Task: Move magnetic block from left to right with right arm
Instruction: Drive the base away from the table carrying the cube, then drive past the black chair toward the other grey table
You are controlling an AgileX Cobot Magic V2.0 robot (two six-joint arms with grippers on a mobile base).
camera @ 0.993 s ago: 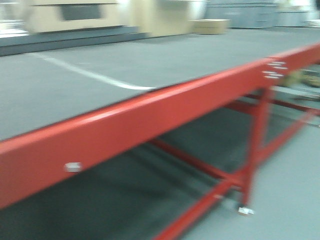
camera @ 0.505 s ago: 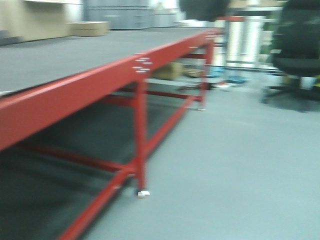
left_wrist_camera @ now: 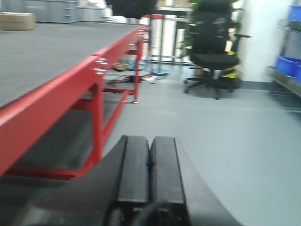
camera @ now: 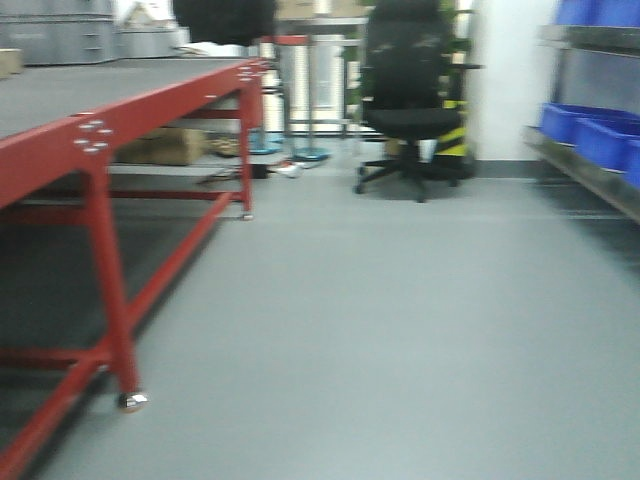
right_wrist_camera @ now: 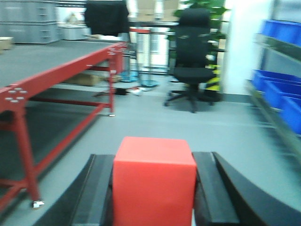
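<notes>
At the right wrist only, right gripper (right_wrist_camera: pixel 153 162) clamps magnetic block (right_wrist_camera: pixel 154 188); left gripper (left_wrist_camera: pixel 150 140) closed.

Red magnetic block (right_wrist_camera: pixel 154 181); black fingers (right_wrist_camera: pixel 100 193); red-framed grey-topped table (camera: pixel 40 162); black chair (camera: pixel 410 85); blue bins (camera: pixel 585 135); grey floor (camera: pixel 380 330).

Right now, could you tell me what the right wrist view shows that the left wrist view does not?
Only the right wrist view shows the magnetic block, clamped in the right gripper. Only the left wrist view shows the left gripper, its black fingers pressed together with nothing between them. Both share the red table, the black office chair and the blue bins on the shelving at the right.
</notes>
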